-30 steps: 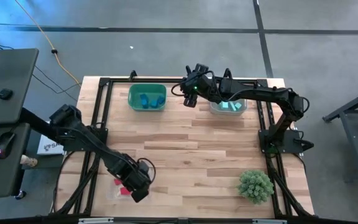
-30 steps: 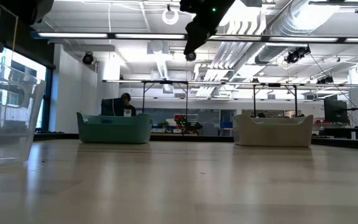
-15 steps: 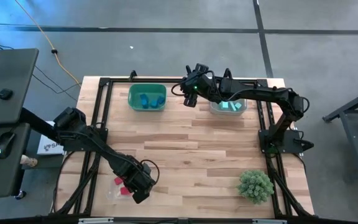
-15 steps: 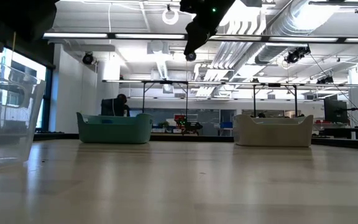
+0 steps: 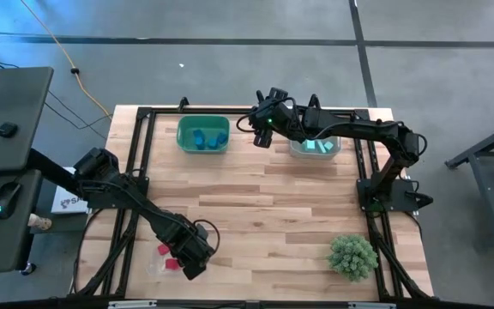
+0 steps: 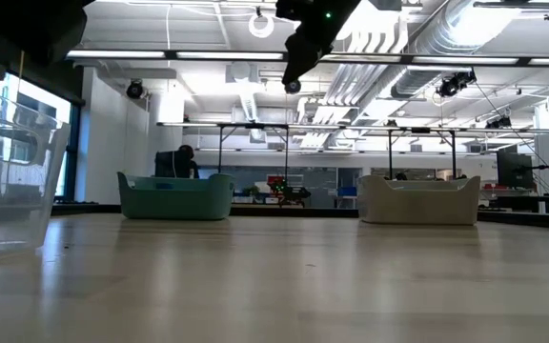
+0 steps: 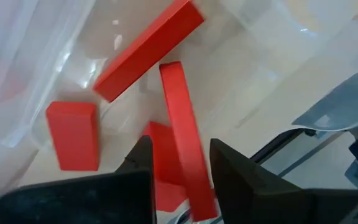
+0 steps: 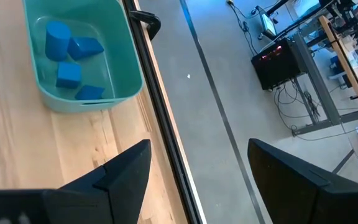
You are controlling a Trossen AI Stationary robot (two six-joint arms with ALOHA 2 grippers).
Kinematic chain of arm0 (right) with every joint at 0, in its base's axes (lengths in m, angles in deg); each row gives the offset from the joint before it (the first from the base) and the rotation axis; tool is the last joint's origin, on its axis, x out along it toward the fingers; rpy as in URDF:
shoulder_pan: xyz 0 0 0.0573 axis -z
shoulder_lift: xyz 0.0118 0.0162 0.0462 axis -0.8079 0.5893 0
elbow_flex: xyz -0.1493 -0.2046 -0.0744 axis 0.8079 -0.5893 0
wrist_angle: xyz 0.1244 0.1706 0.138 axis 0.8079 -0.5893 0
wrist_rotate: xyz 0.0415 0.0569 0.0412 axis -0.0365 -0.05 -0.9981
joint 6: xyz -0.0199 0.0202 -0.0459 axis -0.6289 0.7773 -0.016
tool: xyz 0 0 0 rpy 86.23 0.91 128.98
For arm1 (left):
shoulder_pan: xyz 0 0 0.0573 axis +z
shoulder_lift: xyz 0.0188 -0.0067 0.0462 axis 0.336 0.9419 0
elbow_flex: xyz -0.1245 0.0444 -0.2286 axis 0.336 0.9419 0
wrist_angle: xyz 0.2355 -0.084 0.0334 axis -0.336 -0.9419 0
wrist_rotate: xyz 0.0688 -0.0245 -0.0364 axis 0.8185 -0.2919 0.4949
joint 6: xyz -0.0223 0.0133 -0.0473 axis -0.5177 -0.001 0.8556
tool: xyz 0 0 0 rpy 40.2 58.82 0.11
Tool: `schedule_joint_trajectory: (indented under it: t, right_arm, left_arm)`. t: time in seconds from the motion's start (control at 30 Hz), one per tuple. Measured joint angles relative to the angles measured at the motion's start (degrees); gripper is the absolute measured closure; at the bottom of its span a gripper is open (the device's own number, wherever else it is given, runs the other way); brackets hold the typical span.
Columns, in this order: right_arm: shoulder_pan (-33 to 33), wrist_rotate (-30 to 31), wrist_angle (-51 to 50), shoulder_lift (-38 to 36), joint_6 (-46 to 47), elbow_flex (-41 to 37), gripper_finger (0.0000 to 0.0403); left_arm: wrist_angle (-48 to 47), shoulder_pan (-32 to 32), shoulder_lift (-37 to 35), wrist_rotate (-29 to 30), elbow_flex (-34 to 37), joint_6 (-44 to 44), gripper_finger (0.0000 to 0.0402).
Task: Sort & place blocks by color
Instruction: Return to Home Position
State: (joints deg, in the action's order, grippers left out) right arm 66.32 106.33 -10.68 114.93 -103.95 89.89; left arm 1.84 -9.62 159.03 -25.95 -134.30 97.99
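Just beyond the left fingers [image 7: 238, 177], four red blocks [image 7: 148, 50], two long bars and two shorter pieces, are seen lying loose, while four blue blocks [image 8: 69, 73] are clustered well ahead of the right fingers [image 8: 126, 171].

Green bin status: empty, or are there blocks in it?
Not empty. The right wrist view shows four blue blocks lying on the floor of the green bin, which sits upright on the table.

bright, even light from long ceiling strips [image 6: 208, 55]; only faint, soft shadows on the worktop [image 5: 264, 197]; white glare spots on the clear bin [image 7: 36, 43].
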Motion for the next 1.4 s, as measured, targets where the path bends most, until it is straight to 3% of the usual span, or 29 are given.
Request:
schedule_joint_trajectory:
  t: [0.2,0.5,0.7,0.93,1.17,1.4]
  right_arm:
    - [0.00,0.00,-0.05,0.00,-0.53,0.00,0.0144]
    - [-0.50,0.02,-2.02,-0.27,0.24,0.00,0.0144]
    - [-2.53,-0.58,-3.53,-1.81,2.88,0.00,0.0144]
    - [-5.02,-7.70,-3.08,-4.32,10.94,0.00,0.0144]
    - [-7.29,-9.88,-1.94,-5.12,22.86,0.00,0.0144]
    - [-9.22,-17.43,-0.98,-5.70,35.45,0.00,0.0144]
  left_arm:
    - [-0.81,-0.02,-0.88,1.27,-0.45,2.45,0.0327]
    - [-0.25,0.00,-7.17,9.78,-3.49,1.39,0.0329]
    - [-0.22,0.78,-13.55,16.81,-3.43,-4.46,0.0330]
    - [1.43,4.67,-21.86,22.67,-3.43,-20.44,0.0330]
    - [7.55,9.35,-30.34,26.59,-3.37,-40.32,0.0330]
    - [10.75,10.56,-39.17,24.60,-0.64,-55.01,0.0330]
